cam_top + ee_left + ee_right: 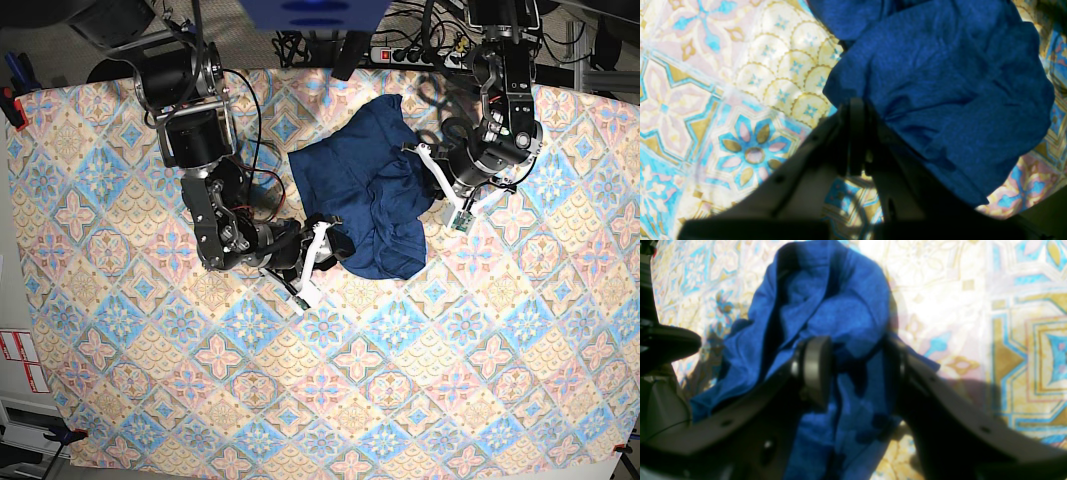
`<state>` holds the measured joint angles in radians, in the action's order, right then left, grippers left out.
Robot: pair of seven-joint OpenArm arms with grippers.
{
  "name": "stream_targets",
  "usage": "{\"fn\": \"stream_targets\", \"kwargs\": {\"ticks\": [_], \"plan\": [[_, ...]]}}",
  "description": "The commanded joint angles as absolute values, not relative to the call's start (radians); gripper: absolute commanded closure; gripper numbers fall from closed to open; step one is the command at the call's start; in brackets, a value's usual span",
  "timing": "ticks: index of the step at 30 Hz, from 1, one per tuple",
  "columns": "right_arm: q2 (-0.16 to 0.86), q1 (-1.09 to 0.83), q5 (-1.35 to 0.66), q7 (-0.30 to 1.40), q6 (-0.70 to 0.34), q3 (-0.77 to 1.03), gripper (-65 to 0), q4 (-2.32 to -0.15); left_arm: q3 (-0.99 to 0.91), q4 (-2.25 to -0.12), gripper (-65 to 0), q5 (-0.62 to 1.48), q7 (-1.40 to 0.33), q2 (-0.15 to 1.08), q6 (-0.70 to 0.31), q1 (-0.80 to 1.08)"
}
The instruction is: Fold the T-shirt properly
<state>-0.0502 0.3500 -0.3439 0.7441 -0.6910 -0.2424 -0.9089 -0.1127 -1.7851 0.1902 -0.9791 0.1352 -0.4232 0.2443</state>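
Both arms on a crumpled shirt, and the spreading is not yet done.
The T-shirt (365, 200) sits bunched at upper centre of the patterned tablecloth (480, 380). The left gripper (857, 133) is pinched tight, seemingly on the shirt's edge, though the blur hides it. The right gripper (857, 363) straddles a fold, jaws half open, nothing caught. Best bet: clamp an edge, draw both arms apart, flatten first.

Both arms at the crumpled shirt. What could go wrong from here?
1. The left gripper is shut at the edge of the bunched T-shirt; pulling may drag the heap instead of spreading it.
2. The right gripper stands open over several layers, so closing may pinch more than one.
3. The patterned tablecloth under the fabric could get caught too.
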Motion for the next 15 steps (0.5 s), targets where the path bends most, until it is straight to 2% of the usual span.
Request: {"fn": "stream_targets", "kwargs": {"ticks": [1, 15], "plan": [[-0.054, 0.378, -0.363, 0.723, -0.698, -0.243, -24.9, -0.921, -0.111, -1.805, 0.0, 0.200, -0.960, 0.139, -0.426, 0.236], [-0.053, 0.371, -0.363, 0.714, -0.698, -0.243, -24.0, -0.845, -0.111, -1.808, 0.0, 0.200, -0.961, 0.139, -0.427, 0.234]]}}
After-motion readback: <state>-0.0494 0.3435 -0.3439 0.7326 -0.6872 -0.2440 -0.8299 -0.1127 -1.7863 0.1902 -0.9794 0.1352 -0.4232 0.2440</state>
